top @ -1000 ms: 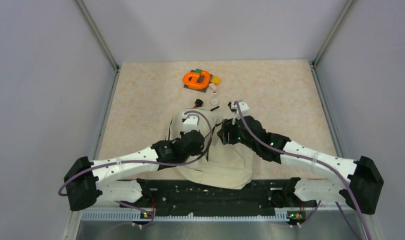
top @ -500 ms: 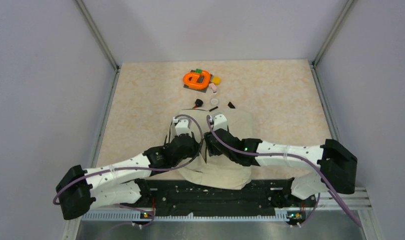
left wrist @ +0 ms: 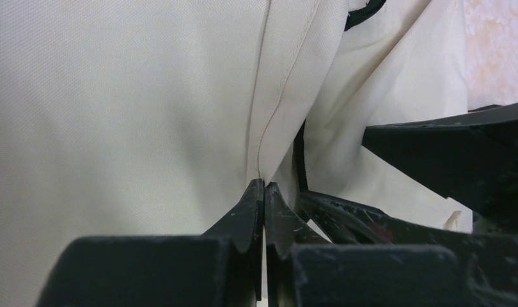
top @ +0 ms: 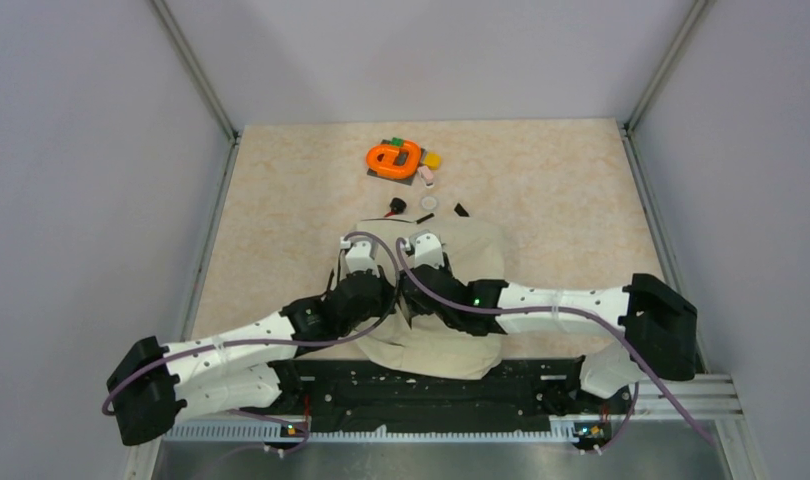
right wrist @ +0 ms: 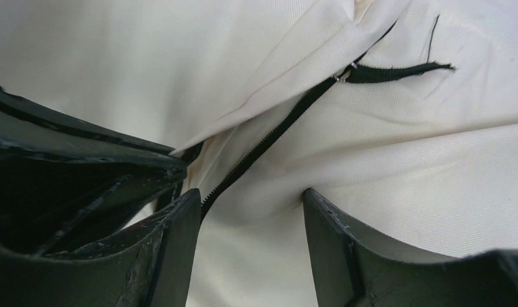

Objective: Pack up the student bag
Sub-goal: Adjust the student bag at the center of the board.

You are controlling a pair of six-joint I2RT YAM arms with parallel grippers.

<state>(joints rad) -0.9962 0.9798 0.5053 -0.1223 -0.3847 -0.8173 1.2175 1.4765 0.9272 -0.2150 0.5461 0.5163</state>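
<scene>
One student bag (top: 443, 347), left claw (left wrist: 264, 185) pinching its fold — right claw (right wrist: 250, 195) spread

Your student bag (top: 481, 250) is cream-beige with a black zipper (right wrist: 263, 144); the table (top: 571, 200) is mottled peach, and the far-edge item (top: 393, 158) is orange.

Lab robot cell: grey panel walls (top: 71, 200), alu frame posts (top: 194, 70), beige tabletop (top: 561, 180), black mount rail (top: 431, 385) w/ arms (top: 231, 335).
</scene>
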